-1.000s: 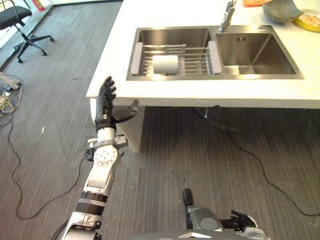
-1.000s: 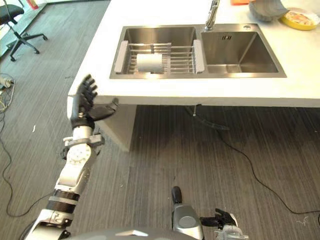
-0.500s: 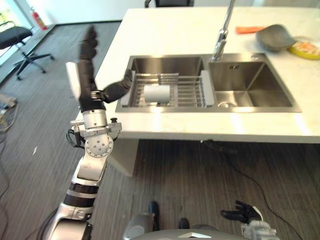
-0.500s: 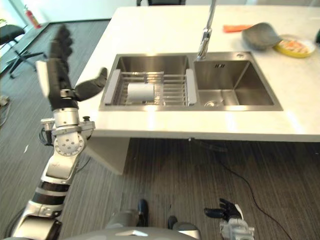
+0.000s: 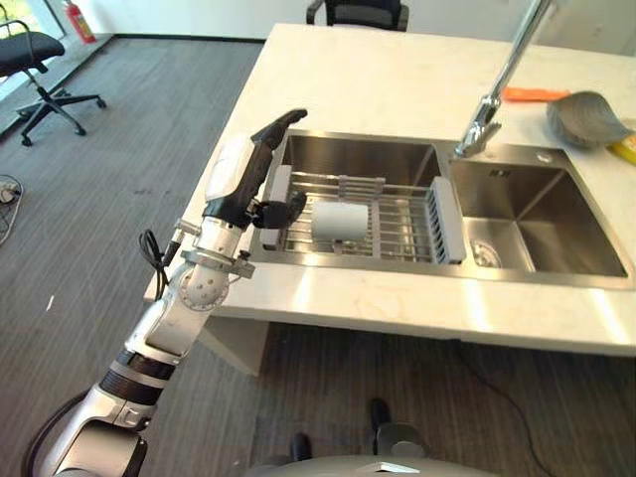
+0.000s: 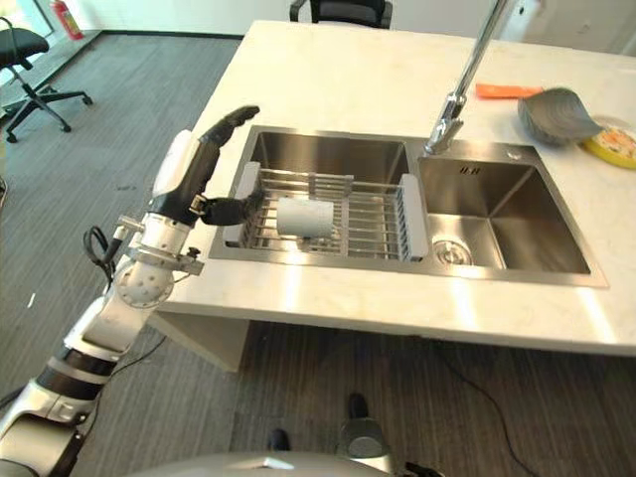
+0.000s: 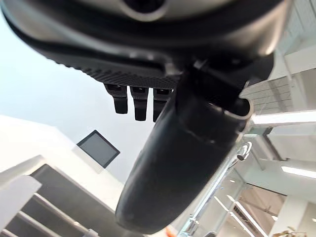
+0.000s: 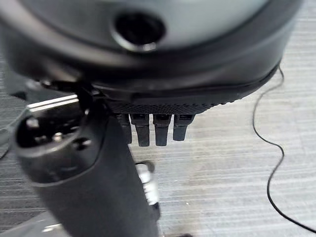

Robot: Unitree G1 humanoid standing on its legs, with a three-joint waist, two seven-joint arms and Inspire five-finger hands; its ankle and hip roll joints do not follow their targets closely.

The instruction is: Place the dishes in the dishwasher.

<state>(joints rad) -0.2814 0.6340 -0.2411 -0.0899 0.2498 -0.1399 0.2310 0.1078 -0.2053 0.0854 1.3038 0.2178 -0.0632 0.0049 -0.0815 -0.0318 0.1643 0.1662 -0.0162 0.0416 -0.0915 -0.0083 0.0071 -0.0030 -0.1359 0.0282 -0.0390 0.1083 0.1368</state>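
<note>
One white cup (image 5: 340, 221) lies on its side in the sink rack (image 5: 397, 224), left basin. Left robot hand (image 5: 243, 179) hovers just left of it, fingers straight, holding nothing. I'd reach right, then wrap the cup's middle.

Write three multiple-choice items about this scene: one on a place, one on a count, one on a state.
1. Where does the white cup lie?
A. on the drying rack in the left basin
B. in the right basin
C. on the floor

2. How many basins has the sink?
A. one
B. two
C. three

3. How is the left hand?
A. shut on the cup
B. shut on the faucet
C. open, holding nothing

Key: 1 A, the cup lies on its side on the rack. 2 B, a divider splits two basins. 3 C, straight fingers by the sink's left rim.
</note>
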